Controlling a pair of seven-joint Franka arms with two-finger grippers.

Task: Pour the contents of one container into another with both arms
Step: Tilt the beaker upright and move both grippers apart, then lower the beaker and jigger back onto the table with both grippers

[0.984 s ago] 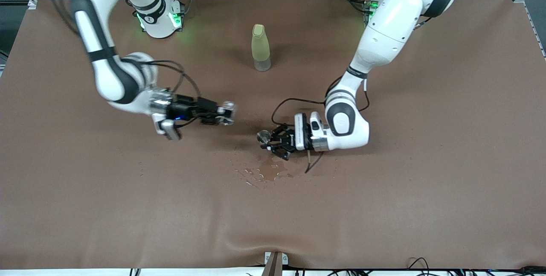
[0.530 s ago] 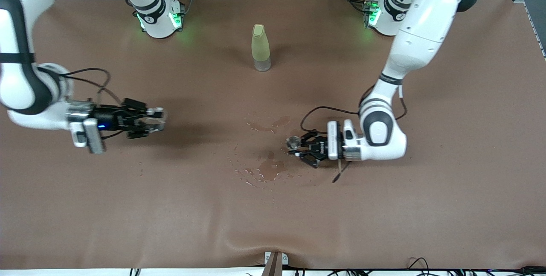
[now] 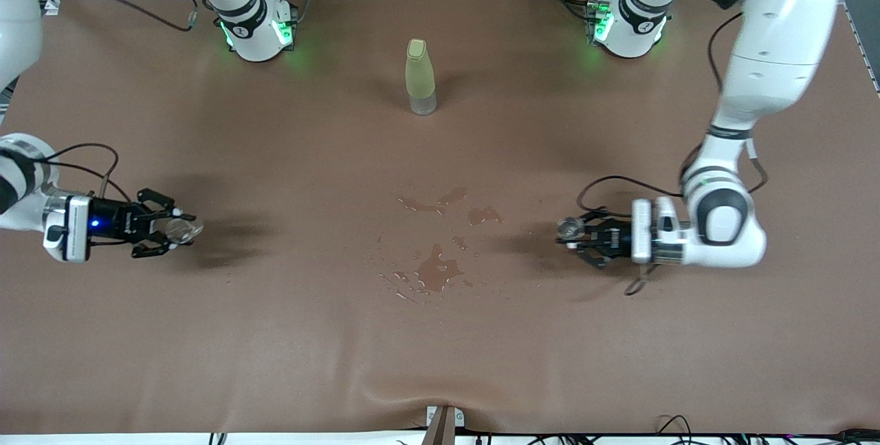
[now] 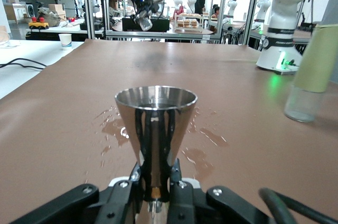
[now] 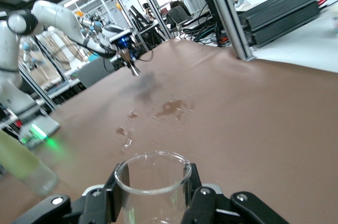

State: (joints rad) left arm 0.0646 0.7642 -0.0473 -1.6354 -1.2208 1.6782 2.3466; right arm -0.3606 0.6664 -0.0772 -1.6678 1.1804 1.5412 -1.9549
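Observation:
The clear glass cup sits upright between the fingers of my right gripper, which is shut on it over the table toward the right arm's end. It looks empty. The silvery jigger stands rim up in my left gripper, shut on its narrow waist, over the table toward the left arm's end. Each wrist view shows the other gripper small in the distance.
A tall pale yellow-green bottle stands on the brown table cover, midway between the two bases. Spilled liquid lies in patches and drops at the table's middle, with smaller patches a little farther from the front camera.
Both arms have swung apart from the table's middle toward their own ends, the right one carrying the cup and the left one the jigger. Both grips stayed shut.

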